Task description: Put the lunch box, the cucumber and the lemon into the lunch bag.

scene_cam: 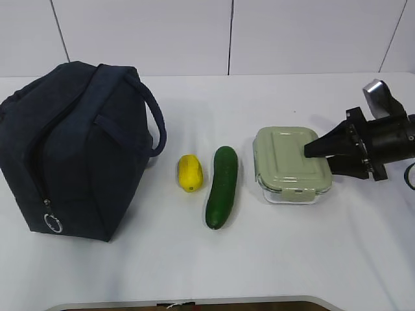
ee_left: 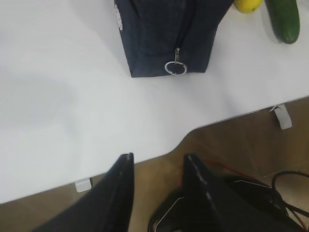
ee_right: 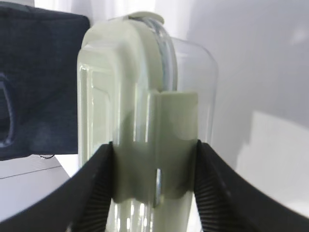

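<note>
A: Where does the right pincer (scene_cam: 310,149) stand?

B: At the right end of the lunch box (scene_cam: 291,164), one finger on the lid side and one on the glass side; the right wrist view shows both pads against it across its thickness, so I read it as clamped on the box; the box appears to sit on the white surface (scene_cam: 292,253), right of the cucumber (scene_cam: 222,186) and the lemon (scene_cam: 189,172).

A: And the other arm?

B: The left pincer (ee_left: 157,169) is held high on the left, fingers apart, holding nothing; the lunch bag (scene_cam: 71,149) stands at the far left.

A: Is the bag open?

B: I judge not; the silver ring pull (ee_left: 175,67) hangs low at the bag's end and the zipper line looks closed above it, though the top is not fully visible.

A: So how should the lift go?

B: Keep the grip square so the smooth glass does not slip; raise the box straight and level, clear of the cucumber, before crossing; the mouth likely needs unzipping first, probably work for the left arm; lower the box in flat, so room remains for the two others.
</note>
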### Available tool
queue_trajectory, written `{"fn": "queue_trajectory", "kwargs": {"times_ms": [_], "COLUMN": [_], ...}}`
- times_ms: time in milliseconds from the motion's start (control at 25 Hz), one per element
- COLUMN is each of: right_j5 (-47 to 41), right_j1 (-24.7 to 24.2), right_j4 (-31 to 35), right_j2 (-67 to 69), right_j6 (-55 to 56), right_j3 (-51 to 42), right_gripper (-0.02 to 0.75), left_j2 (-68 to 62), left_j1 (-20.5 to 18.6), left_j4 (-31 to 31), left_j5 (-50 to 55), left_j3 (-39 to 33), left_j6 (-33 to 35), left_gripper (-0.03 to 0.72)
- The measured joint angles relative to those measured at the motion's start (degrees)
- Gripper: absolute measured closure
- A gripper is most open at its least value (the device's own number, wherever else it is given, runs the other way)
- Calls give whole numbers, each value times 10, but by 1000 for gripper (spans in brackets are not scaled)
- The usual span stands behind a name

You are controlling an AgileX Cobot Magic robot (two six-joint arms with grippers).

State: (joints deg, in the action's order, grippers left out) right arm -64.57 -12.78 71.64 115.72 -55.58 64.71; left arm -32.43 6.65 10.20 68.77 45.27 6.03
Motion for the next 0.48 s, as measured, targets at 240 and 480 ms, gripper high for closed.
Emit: {"fn": "queue_trajectory", "kwargs": {"times_ms": [240,480], "right_j5": [-1,-1], "right_j1": [21,59], "right_j4": [-2,-3], "right_j2": [-17,-61], "right_j6": [19,39], "right_j3": [0,0], "right_gripper": [361,361], "left_j2": [-20,-68], "left_j1": [0,0], "left_j4": [-3,3], "left_j5": [0,-30], "left_j3": [1,1], "left_j6": [0,0], "left_gripper": [446,446]}}
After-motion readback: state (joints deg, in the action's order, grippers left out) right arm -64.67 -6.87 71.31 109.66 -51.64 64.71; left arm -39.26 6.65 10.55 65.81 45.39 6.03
